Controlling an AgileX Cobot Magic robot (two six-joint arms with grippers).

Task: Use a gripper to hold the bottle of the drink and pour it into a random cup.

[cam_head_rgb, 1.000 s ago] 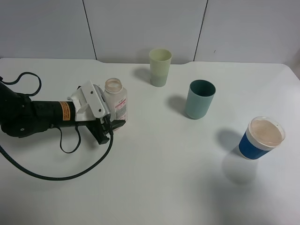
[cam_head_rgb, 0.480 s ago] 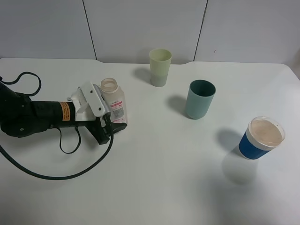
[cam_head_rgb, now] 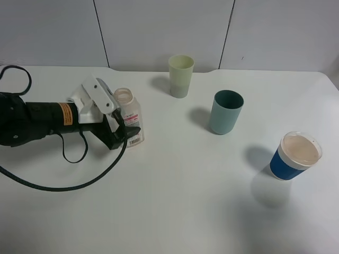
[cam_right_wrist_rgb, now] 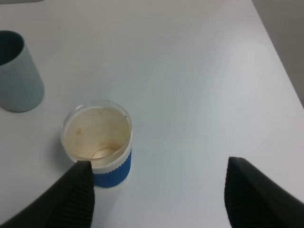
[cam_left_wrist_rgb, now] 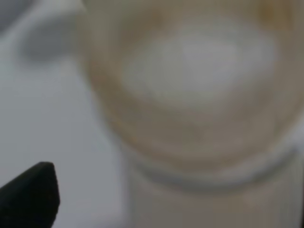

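**Open bottle, gripper low on one side: spill risk before the pour**

The bottle of the drink [cam_head_rgb: 128,118] stood upright and capless toward the counter's left edge, nearer the back than the front. The left gripper [cam_head_rgb: 123,135] had its dark fingers open beside the lower body; the bottle had not left the surface. The left wrist view was a blur of the neck [cam_left_wrist_rgb: 190,95].

Judged from this, a low grip could let the top-heavy bottle swing and slosh. The cup [cam_head_rgb: 180,75] stood near the back edge; its slim mouth could be missed. The right gripper [cam_right_wrist_rgb: 156,194] hung wide open, empty, above the blue cup [cam_right_wrist_rgb: 99,142] near the right edge, the teal cup [cam_head_rgb: 225,111] between.
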